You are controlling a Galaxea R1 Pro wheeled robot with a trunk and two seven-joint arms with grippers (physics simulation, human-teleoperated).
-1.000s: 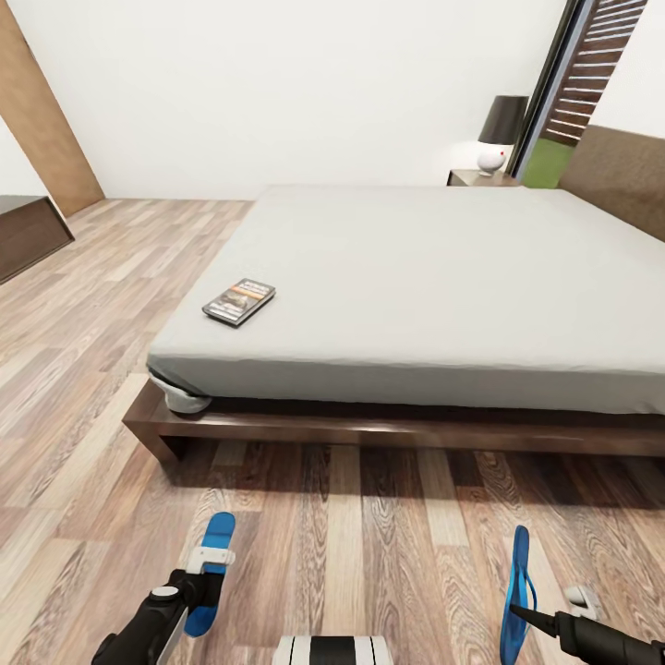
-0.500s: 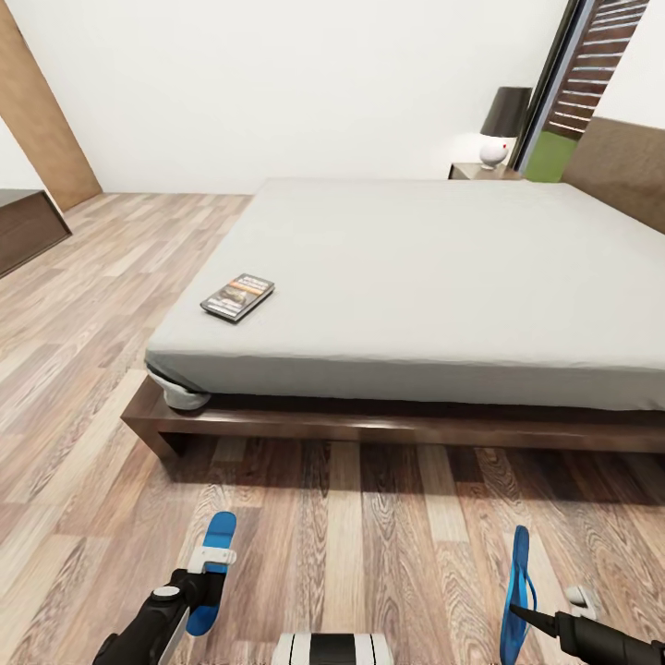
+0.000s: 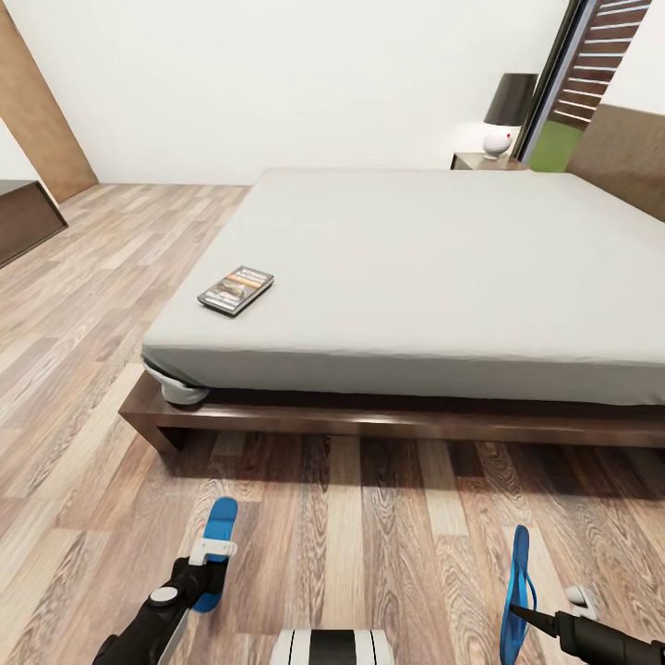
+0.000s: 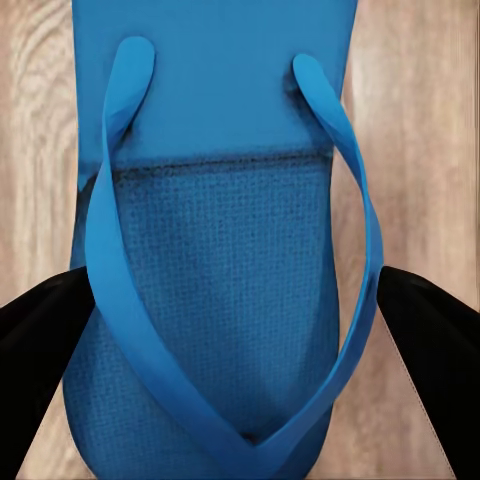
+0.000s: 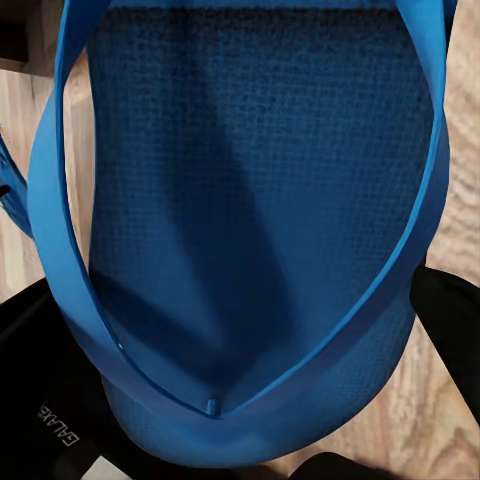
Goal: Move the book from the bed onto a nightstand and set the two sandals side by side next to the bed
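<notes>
Facing the bed (image 3: 416,268), each gripper (image 3: 205,574) (image 3: 545,614) grips one sandal (image 3: 218,526) (image 3: 517,591) for floor placement; the book (image 3: 235,289) waits.

Floor (image 3: 83,305): wood planks, mixed tones, strong grain, slight sheen
Bed frame (image 3: 388,420): dark wood, smooth, faintly glossy
Mattress (image 3: 416,268): grey cloth, matt, smooth
Book (image 3: 235,290): paper cover, slight gloss
Left sandal (image 4: 225,300): blue, rubbery, footbed finely pebbled and matt, straps smooth
Right sandal (image 5: 250,220): same textured footbed, smooth straps
Fingers (image 4: 40,350): black, matt
Lamp (image 3: 499,139): white glossy base, dark matt shade
Walls (image 3: 277,83): white, matt
</notes>
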